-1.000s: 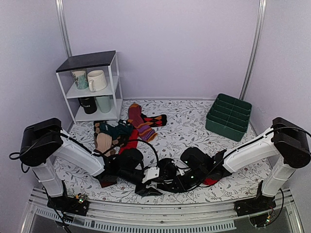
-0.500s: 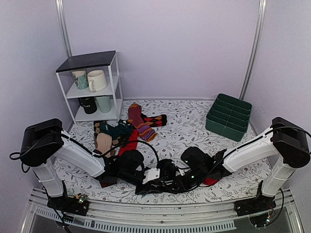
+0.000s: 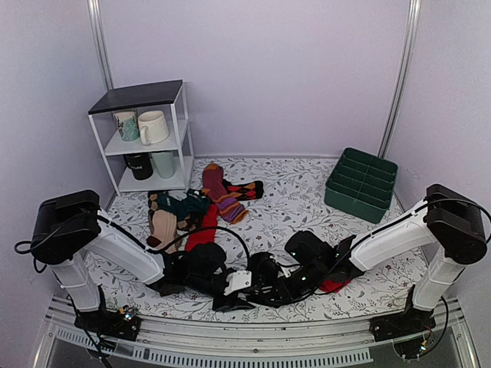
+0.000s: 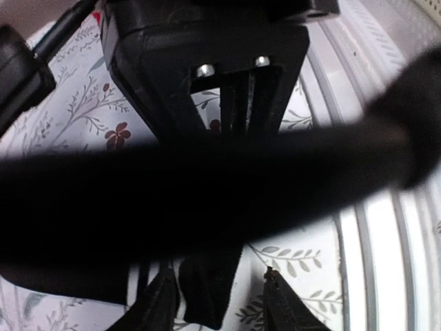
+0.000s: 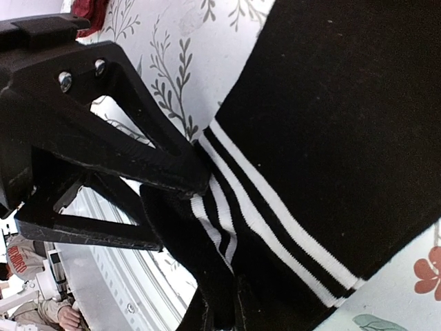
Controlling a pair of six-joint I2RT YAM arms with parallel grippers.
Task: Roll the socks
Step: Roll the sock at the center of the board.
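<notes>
Left hand (image 4: 217,303) has edged away from red sock (image 3: 201,234); half open, fabric loose inside. Right hand (image 5: 220,321) is pinched shut on cuff of socks (image 5: 331,138), near-right of red sock. Risk: left closes on one layer only, so roll slackens.

On my overhead feed, a white shelf rack (image 3: 181,130) stands at the far left of the floral tablecloth (image 3: 291,201), with a cream mug (image 3: 153,126) and a patterned mug (image 3: 126,124) above a black mug (image 3: 139,165) and a pale green one (image 3: 164,163). Just right of it I see loose socks heaped together: a purple-and-orange striped sock (image 3: 222,194), an argyle sock (image 3: 247,189), a red sock (image 3: 201,233) and a tan sock (image 3: 162,226). A green divided bin (image 3: 347,202) sits at far right.
</notes>
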